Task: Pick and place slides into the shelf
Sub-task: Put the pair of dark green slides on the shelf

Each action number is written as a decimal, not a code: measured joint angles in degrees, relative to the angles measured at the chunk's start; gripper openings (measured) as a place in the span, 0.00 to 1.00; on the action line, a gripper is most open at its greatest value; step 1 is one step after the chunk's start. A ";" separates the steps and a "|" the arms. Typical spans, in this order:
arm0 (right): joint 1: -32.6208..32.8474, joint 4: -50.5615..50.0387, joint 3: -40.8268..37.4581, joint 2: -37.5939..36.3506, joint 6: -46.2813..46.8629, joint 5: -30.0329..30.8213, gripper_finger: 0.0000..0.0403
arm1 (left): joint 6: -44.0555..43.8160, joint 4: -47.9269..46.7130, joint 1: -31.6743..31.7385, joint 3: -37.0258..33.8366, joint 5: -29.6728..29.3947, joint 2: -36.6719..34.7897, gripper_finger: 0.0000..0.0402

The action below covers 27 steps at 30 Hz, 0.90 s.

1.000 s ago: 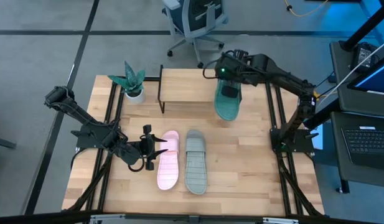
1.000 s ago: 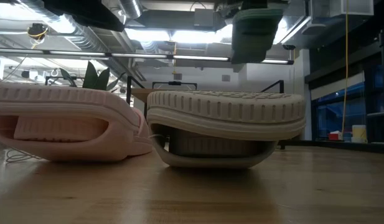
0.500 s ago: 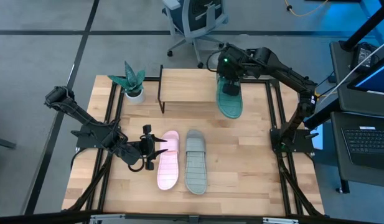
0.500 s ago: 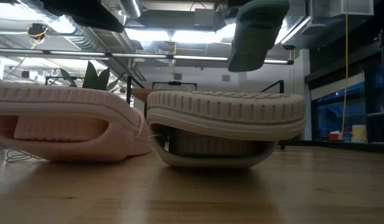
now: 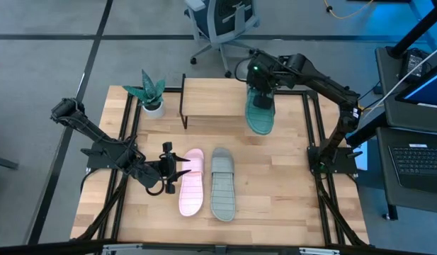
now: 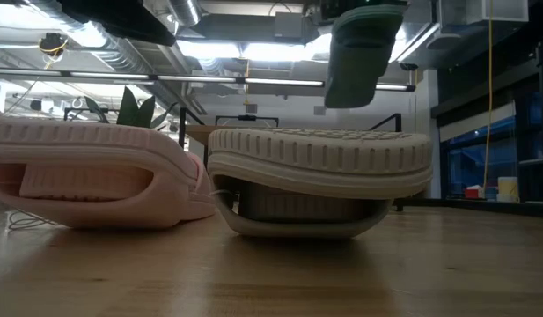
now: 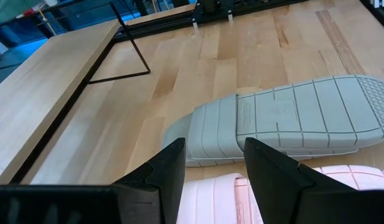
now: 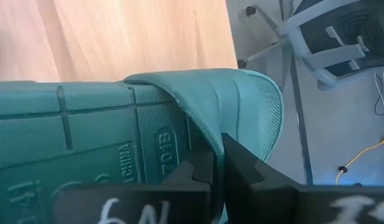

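Note:
The teal slide (image 5: 261, 117) hangs in the air over the right end of the shelf (image 5: 214, 95), with my right gripper (image 5: 260, 83) shut on it. In the low view it shows high up (image 6: 359, 53), tilted. The pink slide (image 5: 192, 182) and the grey slide (image 5: 222, 184) lie side by side, soles up, on the table's middle. My left gripper (image 5: 168, 168) stands open just left of the pink slide's far end; its fingers (image 7: 170, 174) are above the pink slide (image 7: 241, 196), and I cannot tell if they touch it. My right gripper pinches the teal slide's strap at its edge (image 8: 207, 140) between its two fingers, beside the ribbed sole (image 8: 86, 143). The fingers slant down from above. The slide hangs below them, lifted clear of shelf and table, its long end toward the table's near edge.
A small potted plant (image 5: 151, 93) stands at the shelf's left end. The shelf's thin black legs (image 7: 132, 53) stand on the table. Bare tabletop lies between the shelf and the two lying slides. An office chair (image 5: 222, 21) is beyond the far edge.
My right gripper has gone a little toward the table's far edge and tipped, carrying the teal slide. The slide has swung below it, from hanging straight to tilted, and stays clear of the shelf.

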 joint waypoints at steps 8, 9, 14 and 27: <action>-0.02 3.83 -4.95 0.00 -0.28 0.09 0.03 | -0.02 0.00 0.00 0.00 0.00 0.00 0.39; -0.02 4.21 -5.58 0.00 -0.29 0.09 0.03 | -0.02 0.00 0.00 0.00 -0.02 0.00 0.39; -0.68 5.80 -8.38 0.00 -0.33 0.55 0.03 | -0.07 0.00 0.00 0.00 0.00 0.00 0.39; -3.18 12.51 -14.51 0.02 -3.34 2.64 0.03 | -0.17 -0.07 0.02 0.00 0.00 0.00 0.39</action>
